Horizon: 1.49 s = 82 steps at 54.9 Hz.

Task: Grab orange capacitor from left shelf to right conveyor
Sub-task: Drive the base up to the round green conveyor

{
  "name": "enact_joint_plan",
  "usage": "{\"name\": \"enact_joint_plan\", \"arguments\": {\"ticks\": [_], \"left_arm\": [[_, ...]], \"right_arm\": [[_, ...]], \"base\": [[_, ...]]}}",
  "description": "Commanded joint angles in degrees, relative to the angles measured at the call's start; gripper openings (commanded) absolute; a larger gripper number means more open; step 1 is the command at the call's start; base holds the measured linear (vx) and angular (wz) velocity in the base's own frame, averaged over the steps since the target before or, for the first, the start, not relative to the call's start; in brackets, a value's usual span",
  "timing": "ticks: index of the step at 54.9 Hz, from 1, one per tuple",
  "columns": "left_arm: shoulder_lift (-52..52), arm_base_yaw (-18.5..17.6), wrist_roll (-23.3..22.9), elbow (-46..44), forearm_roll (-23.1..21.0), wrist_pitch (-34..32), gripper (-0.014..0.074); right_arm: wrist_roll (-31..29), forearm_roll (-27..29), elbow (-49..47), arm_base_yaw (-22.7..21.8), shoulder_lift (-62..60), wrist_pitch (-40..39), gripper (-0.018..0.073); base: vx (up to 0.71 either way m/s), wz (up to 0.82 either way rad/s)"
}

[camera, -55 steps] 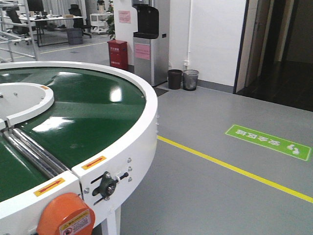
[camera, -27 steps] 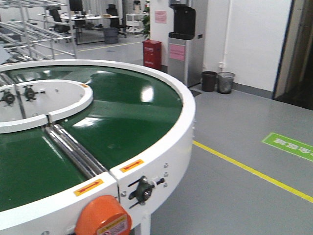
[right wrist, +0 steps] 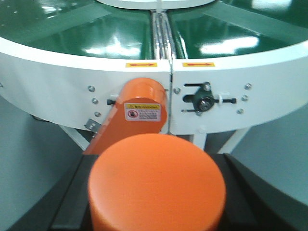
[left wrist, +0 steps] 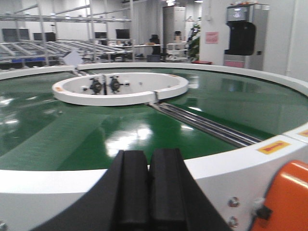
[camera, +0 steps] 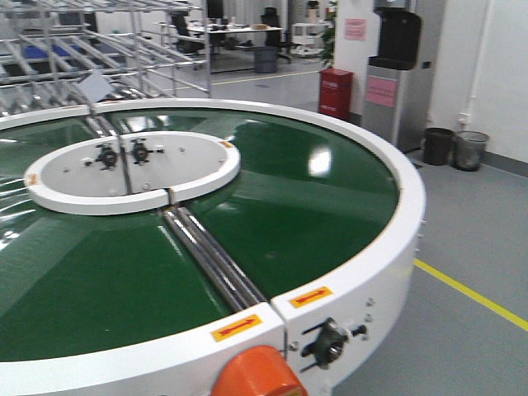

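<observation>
Where it's at: the orange capacitor (right wrist: 156,185) is up in the right claw (right wrist: 158,211). It's on the near side of the conveyor (camera: 375,264), facing the white rim and not over the green belt yet.

Right claw: pinching the capacitor, with a black finger tight against each side. Only the flat round top really shows, so I can't say how far down the body the hold sits.

Left claw: (left wrist: 149,192) pressed together with nothing in it, pointing out across the belt.

Feel, my guess: a hard, smooth-skinned cylinder that won't squash. It's probably a bit slick, and it looks dense rather than light (can't weigh it from a photo, obviously).

Where to hold: opposite sides around mid-body, kept upright. Pinched too near the rounded top, it could squirt out.

Set-down worry: being round, it'll roll if it tips, so I'd pick flat belt well away from the metal roller seam (camera: 210,256).

Don't mix up: the orange motor cover (right wrist: 139,110) bolted under the rim is the same colour.
</observation>
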Motion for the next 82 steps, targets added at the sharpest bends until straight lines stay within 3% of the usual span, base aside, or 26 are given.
{"name": "enact_joint_plan", "arguments": {"ticks": [1,38,82], "left_arm": [[-0.67,-0.24,-0.06,1.86,-0.42,-4.65,-0.0006],[-0.67,-0.24,-0.06,1.86,-0.42,-4.65,-0.0006],[-0.67,-0.24,-0.06,1.86,-0.42,-4.65,-0.0006]], "right_arm": [[-0.06,-0.34,-1.57,-0.34,1.13,-4.87,0.0209],[-0.06,-0.34,-1.57,-0.34,1.13,-4.87,0.0209],[0.00,-0.34,-1.57,-0.34,1.13,-4.81,0.0209]], "base": [[0.10,0.39],[0.11,0.36],[0.13,0.05]]}}
